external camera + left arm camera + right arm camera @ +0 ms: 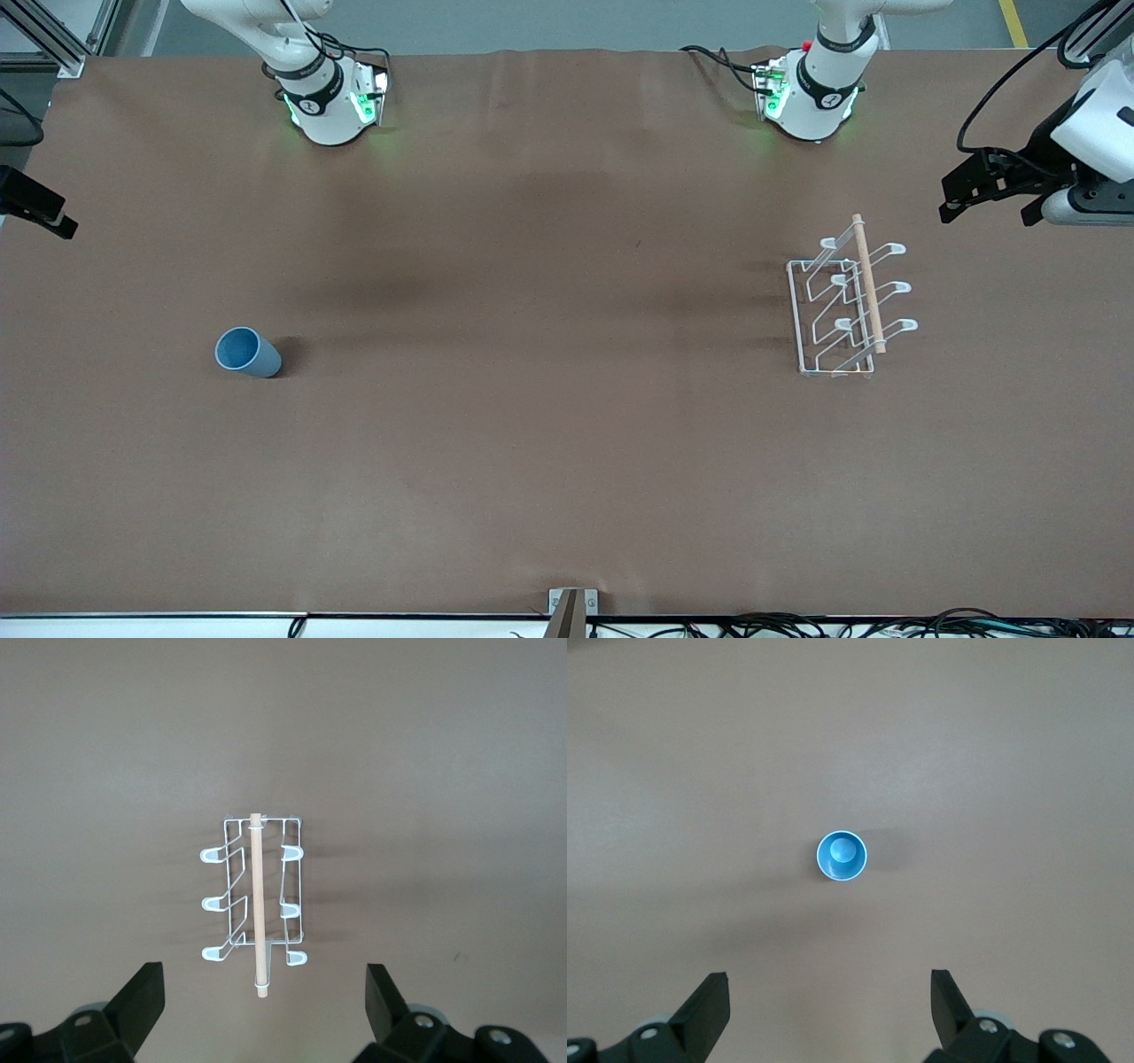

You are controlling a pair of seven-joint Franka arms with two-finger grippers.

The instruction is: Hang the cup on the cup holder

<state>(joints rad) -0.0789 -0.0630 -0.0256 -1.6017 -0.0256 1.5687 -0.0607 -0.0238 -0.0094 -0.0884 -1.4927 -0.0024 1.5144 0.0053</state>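
Blue cup (842, 856) upright, below spread right gripper (830, 1010) | left gripper (263, 1014) spread above cup holder (255, 904)

The front camera looks steeply down over the whole table (549, 443). Each wrist camera looks straight down from high up: left shares the cup holder (849, 301) (257, 904), right the cup (247, 352) (842, 856).

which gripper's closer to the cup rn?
Right. The right gripper hangs open high above the cup, looking straight into it. The left gripper, also open, is up over the cup holder at the left arm's end.
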